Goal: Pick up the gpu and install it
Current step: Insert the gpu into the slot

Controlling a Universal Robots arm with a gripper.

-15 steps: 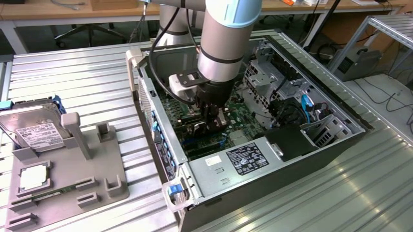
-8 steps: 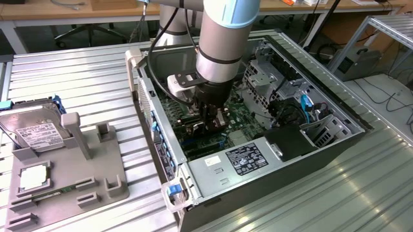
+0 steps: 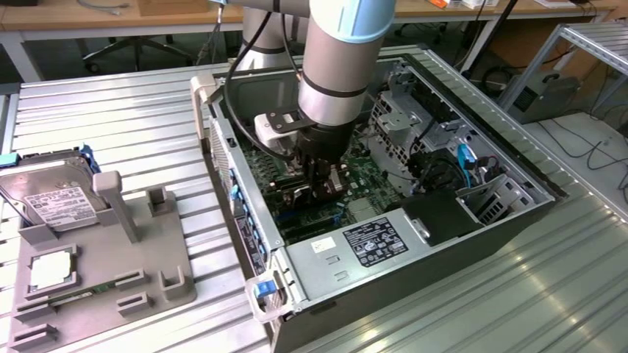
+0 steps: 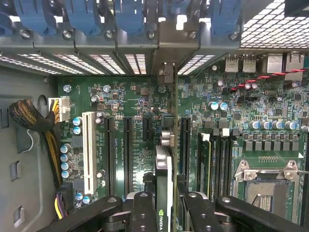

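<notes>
My gripper [image 4: 166, 212] is down inside the open computer case [image 3: 510, 165], shut on the gpu [image 4: 164, 176]. The gpu is a thin dark card seen edge-on between the two black fingers [image 4: 142, 210], with a logo on its top edge. It stands upright over the green motherboard [image 4: 130, 96], lined up along a long black expansion slot [image 4: 186, 145]. Its silver bracket end [image 4: 166, 72] reaches the case's rear slot openings. In the exterior view the gripper [image 3: 319, 187] hangs low over the board in the middle of the case.
Blue slot latches [image 4: 128, 14] line the rear wall above the card. A white slot [image 4: 88, 150], a cable bundle [image 4: 34, 121] and the CPU socket [image 4: 268, 186] flank it. A grey fixture [image 3: 98, 257] beside the case holds a silver hard drive [image 3: 54, 198] and a green memory stick [image 3: 73, 294].
</notes>
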